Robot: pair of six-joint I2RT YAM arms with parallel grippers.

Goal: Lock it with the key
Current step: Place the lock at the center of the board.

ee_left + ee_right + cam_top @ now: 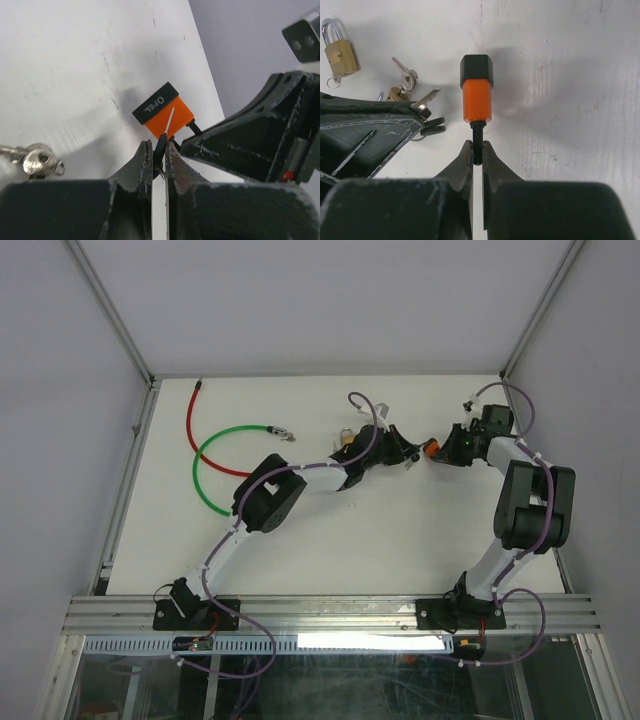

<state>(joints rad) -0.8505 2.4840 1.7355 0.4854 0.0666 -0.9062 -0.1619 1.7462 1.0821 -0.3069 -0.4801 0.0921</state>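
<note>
An orange padlock (477, 100) with a black end cap and "OPEL" lettering (156, 119) is held above the white table. My right gripper (477, 150) is shut on its black shackle (477, 134). My left gripper (159, 146) is shut on the black head of a key. The key's silver blade (170, 120) points toward the padlock. In the right wrist view the blade (429, 97) is left of the padlock and not touching it. In the top view both grippers, the left (405, 452) and the right (443, 450), meet at the padlock (431, 448).
A brass padlock (340, 54) and a loose bunch of keys (405, 80) lie on the table behind the left gripper; the keys also show in the left wrist view (39, 160). A red cable (190, 420) and a green cable (212, 462) lie at the far left.
</note>
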